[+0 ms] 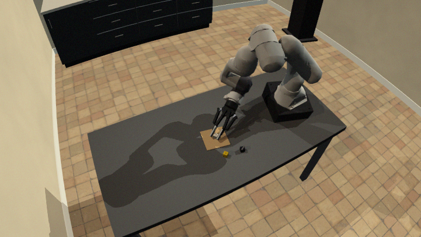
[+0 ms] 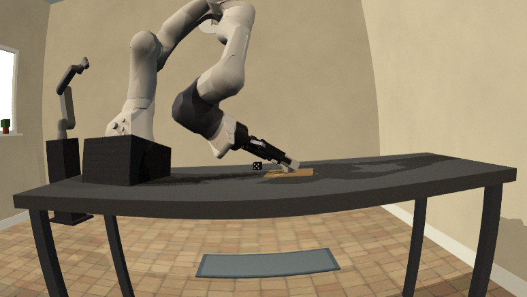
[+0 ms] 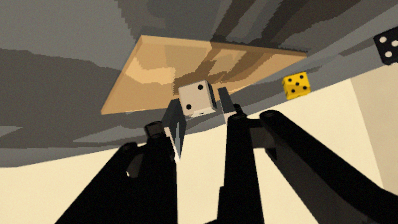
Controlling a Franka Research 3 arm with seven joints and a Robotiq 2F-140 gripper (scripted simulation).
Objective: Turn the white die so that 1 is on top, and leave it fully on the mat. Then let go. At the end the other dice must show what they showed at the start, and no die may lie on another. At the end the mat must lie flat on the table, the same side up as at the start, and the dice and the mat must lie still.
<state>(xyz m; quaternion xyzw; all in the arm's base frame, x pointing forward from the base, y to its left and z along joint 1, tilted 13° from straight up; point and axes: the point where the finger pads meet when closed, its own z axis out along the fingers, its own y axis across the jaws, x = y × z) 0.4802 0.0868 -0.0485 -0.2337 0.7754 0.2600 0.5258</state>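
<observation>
The white die (image 3: 197, 98) rests on the tan mat (image 3: 190, 70), near the mat's middle. In the wrist view it lies between my fingertips with a small gap on each side. My gripper (image 3: 201, 106) is open a little around it, low and tilted over the mat (image 1: 215, 139). In the top view the die (image 1: 217, 133) sits between the fingertips. From the side, my gripper (image 2: 291, 166) almost touches the mat (image 2: 290, 173). I cannot tell which face of the white die is on top.
A yellow die (image 1: 225, 153) and a black die (image 1: 242, 149) lie on the table just off the mat's front side, apart from each other. Both also show in the wrist view, the yellow one (image 3: 296, 85) and the black one (image 3: 387, 45). The arm's black base block (image 1: 287, 103) stands at the right.
</observation>
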